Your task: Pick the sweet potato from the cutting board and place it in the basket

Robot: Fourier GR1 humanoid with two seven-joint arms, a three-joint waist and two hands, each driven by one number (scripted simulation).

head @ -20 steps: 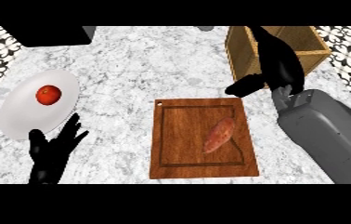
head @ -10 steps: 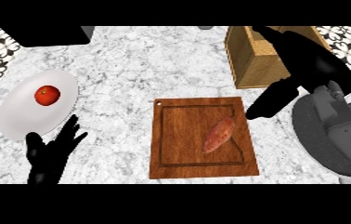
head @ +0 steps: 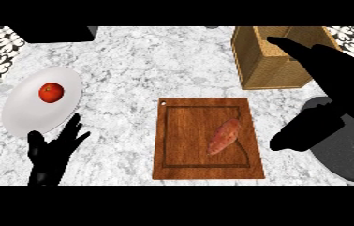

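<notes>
Sweet potato (head: 224, 136): lies on the cutting board (head: 207, 166), just left of the right thumb tip, apart from it.
Right hand (head: 325, 75): fingers straight, released, reaching over the basket (head: 252, 61).
Left hand (head: 52, 152): fingers spread, grasping nothing; plate (head: 27, 115) with tomato (head: 50, 92) just beyond the fingertips.

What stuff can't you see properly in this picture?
- Basket, head view: the right hand covers its right side and most of the inside.
- Dark block, top left: cut off by the edge, can't tell what it is.
- Left hand: its forearm is cut off at the bottom.
</notes>
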